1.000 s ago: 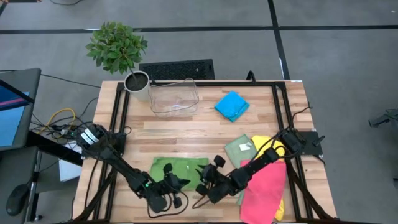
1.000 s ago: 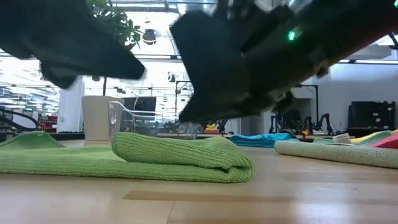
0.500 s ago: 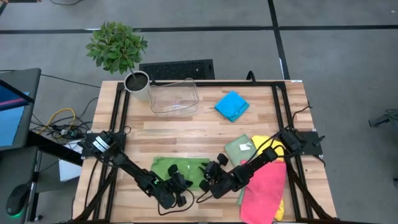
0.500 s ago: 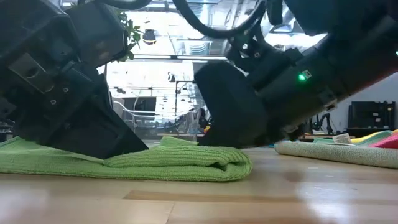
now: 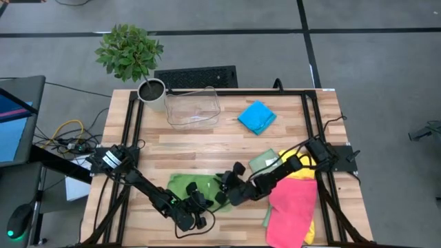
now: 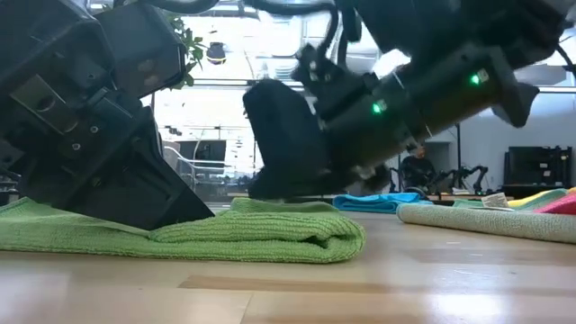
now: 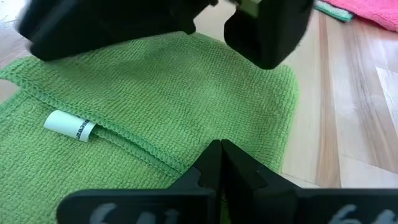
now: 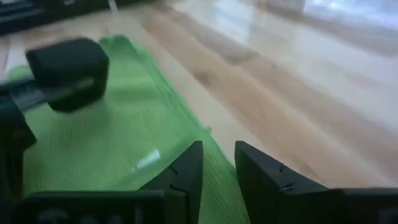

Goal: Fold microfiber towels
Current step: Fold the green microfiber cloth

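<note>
At the bottom centre of the high view, the left gripper (image 5: 198, 215) is pressed down on the near part of the bright green towel (image 5: 180, 186), its fingers (image 7: 214, 163) closed together with nothing seen between them. The towel is folded and lies on the wooden table (image 5: 227, 148); a small white tag (image 7: 70, 127) is seen on it in the left wrist view. Just to the right, the right gripper (image 5: 224, 191) is held over the towel's right end, its fingers (image 8: 186, 171) parted by a narrow gap with nothing gripped. At the lower right, a pink towel (image 5: 293, 207) is laid over a yellow towel (image 5: 305, 164), with a pale sage towel (image 5: 264, 163) beside them. Farther up, right of centre, a blue towel (image 5: 256, 116) is seen. At the top edge of the table, a clear plastic bin (image 5: 192, 107) and a potted plant (image 5: 131, 55) are found.
</note>
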`<state>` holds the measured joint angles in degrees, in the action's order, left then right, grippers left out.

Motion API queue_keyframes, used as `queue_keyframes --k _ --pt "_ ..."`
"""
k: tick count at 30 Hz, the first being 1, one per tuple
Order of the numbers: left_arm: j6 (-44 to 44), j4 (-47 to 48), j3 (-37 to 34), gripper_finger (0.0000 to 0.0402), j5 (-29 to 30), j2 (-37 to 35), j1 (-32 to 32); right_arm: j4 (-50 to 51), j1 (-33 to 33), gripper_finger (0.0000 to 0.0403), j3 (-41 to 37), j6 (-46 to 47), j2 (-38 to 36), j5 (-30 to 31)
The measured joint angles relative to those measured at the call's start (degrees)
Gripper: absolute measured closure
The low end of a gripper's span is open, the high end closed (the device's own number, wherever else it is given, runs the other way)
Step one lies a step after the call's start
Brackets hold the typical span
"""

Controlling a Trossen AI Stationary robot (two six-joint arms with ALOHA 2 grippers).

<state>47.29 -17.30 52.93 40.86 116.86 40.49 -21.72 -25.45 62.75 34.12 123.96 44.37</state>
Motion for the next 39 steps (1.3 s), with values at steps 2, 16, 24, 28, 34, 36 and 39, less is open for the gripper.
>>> queue_keyframes --k 2,16,24,28,34,36,39 --pt "0.0 0.0 0.0 0.0401 0.0 0.0 0.0 -0.1 0.5 0.0285 -1.4 0.8 0.0 -1.4" --pt "0.0 -0.2 0.0 0.0401 0.0 0.0 -0.2 -8.3 -9.6 0.0285 -1.7 -0.5 -0.4 -0.7" --pt "0.0 -0.3 0.0 0.0401 0.1 0.0 -0.6 -8.7 -12.0 0.0285 -0.7 3.9 3.6 -3.5" --pt "-2.1 0.8 -0.1 0.0401 -0.6 -1.4 -1.0 -6.9 -10.8 0.0285 -0.6 6.3 4.2 -5.4" --pt "-6.1 8.4 -0.1 0.0401 0.0 -11.6 -1.3 -7.7 -9.8 0.0285 -0.7 3.7 3.6 -6.7" --pt "-5.6 14.2 -0.2 0.0401 1.3 -15.5 -0.4 -7.8 -9.7 0.0285 -0.6 1.4 3.3 -6.5" --pt "-1.3 21.9 -0.1 0.0401 4.2 -20.7 2.5 -7.5 -9.7 0.0285 0.2 -1.1 2.7 -5.9"
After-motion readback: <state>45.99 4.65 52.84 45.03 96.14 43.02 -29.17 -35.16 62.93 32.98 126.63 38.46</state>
